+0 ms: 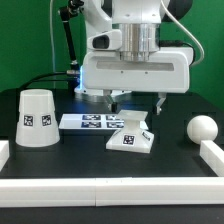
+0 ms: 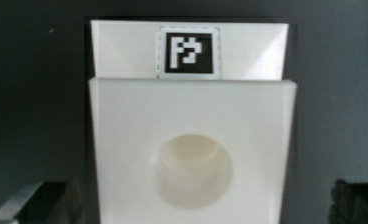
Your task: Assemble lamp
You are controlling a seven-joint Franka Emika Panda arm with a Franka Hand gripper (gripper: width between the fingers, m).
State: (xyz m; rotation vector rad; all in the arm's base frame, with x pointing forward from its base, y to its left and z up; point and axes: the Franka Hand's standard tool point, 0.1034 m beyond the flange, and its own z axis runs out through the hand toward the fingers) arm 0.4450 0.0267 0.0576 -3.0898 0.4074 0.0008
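The base [image 1: 132, 137] looks like light, stiff, hollow plastic. The walls are smooth, so some slip is to be expected if it's only pinched weakly. It's probably best taken square-on by its two flat opposite side walls, not by a corner and not near the socket hole [image 2: 193, 165]. The fingers [image 1: 113, 101] are spread wide and nothing is held. The base is sat on the surface [image 1: 172, 152] right between them and just below the tips, with a gap on each side and no contact seen. The shade [image 1: 37, 118] and bulb [image 1: 203, 128] are parked well outside the fingers, one per side.
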